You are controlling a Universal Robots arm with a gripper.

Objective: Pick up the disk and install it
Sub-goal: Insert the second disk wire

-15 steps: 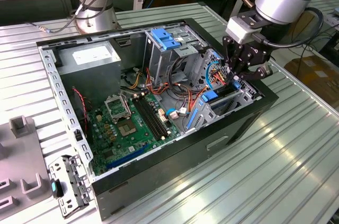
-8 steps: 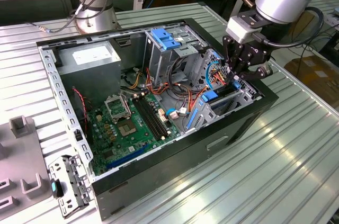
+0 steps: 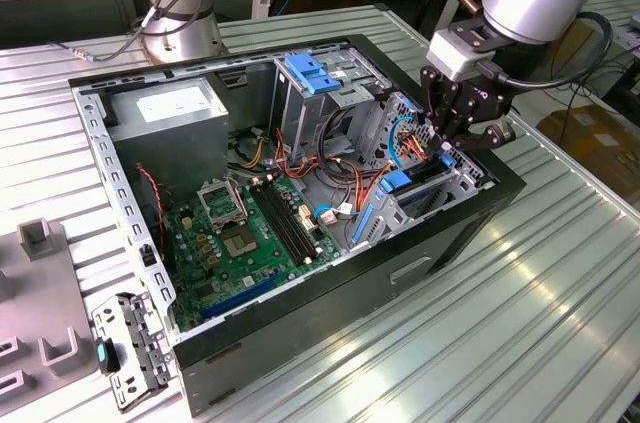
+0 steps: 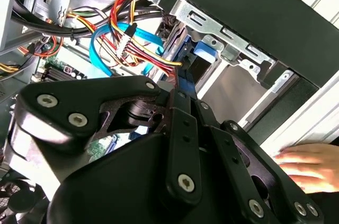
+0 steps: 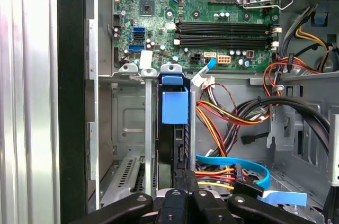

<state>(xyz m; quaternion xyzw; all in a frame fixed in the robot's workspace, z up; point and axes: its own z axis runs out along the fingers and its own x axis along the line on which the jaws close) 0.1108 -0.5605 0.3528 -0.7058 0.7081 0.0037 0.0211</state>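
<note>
The disk point(image 3: 412, 181), a dark body in a bright blue carrier, stands on edge in a drive bay slot at the exterior view's right end of the open computer case point(image 3: 120, 173). In the first wrist view the disk point(image 5: 174, 108) sits between grey metal rails, blue tab toward the motherboard. My gripper point(image 3: 447, 148) hangs just above that bay. Its fingers are shut together, and the gripper point(image 5: 184, 173) has its tips at the disk's near end. In the second wrist view the gripper point(image 4: 179, 86) points at the blue carrier point(image 4: 204, 53).
Bundles of coloured cables point(image 5: 233, 115) and a blue data cable point(image 5: 249, 168) lie beside the bay. A pale-blue ribbed plate point(image 3: 315, 73) tops the rear cage. A grey bracket with a blue tab point(image 3: 125, 353) lies on the table. A person's hand point(image 4: 312, 166) rests outside the case.
</note>
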